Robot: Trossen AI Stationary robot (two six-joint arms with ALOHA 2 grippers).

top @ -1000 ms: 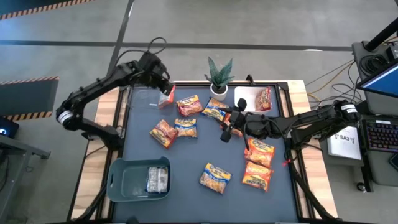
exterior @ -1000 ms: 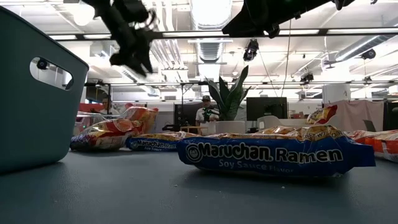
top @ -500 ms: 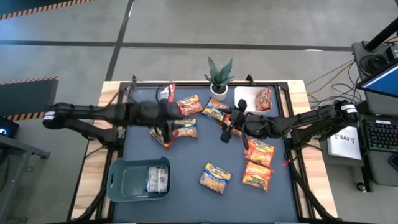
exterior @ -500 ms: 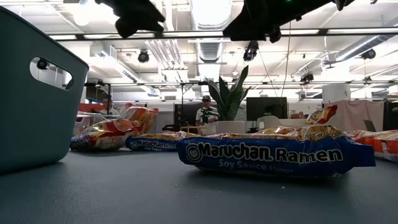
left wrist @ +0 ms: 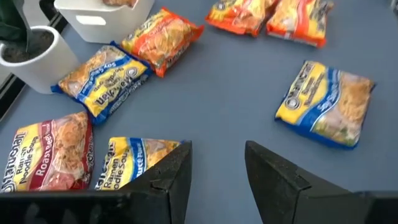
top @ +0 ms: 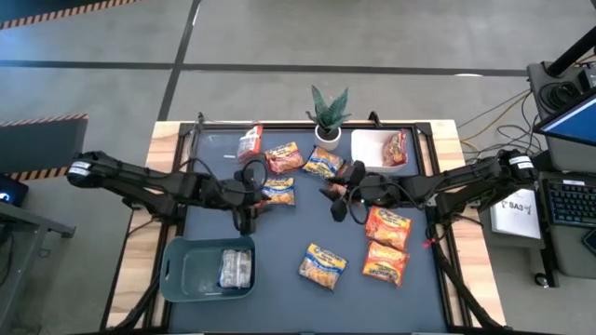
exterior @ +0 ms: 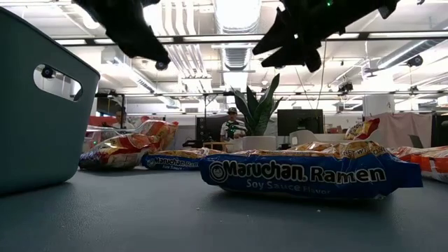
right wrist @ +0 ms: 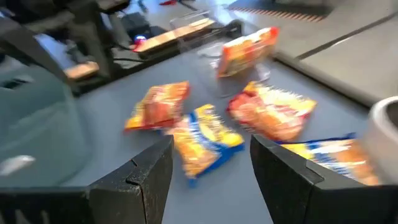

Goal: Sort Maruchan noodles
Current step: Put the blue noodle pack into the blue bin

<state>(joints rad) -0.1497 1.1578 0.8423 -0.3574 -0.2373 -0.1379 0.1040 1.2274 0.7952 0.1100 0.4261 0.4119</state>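
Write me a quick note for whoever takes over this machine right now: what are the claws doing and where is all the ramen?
Left gripper: open, empty, above the packets at table centre-left.
Right gripper: open, empty, over mid-table.
Done: one silvery packet in the teal bin; one red packet in the white bin; one in the clear bin.
Left: about nine packets loose on the table.

Yellow-and-blue noodle packet [left wrist: 326, 104], teal bin [top: 182, 270]

Bare bench [top: 279, 233] strip open between teal bin [top: 207, 270] and yellow-blue packet [top: 322, 264], packets [top: 279, 191] clustered mid-bench under both arms, potted plant [top: 328, 116] and white tray [top: 372, 149] blocking far edge, orange packets [top: 386, 244] crowding right side
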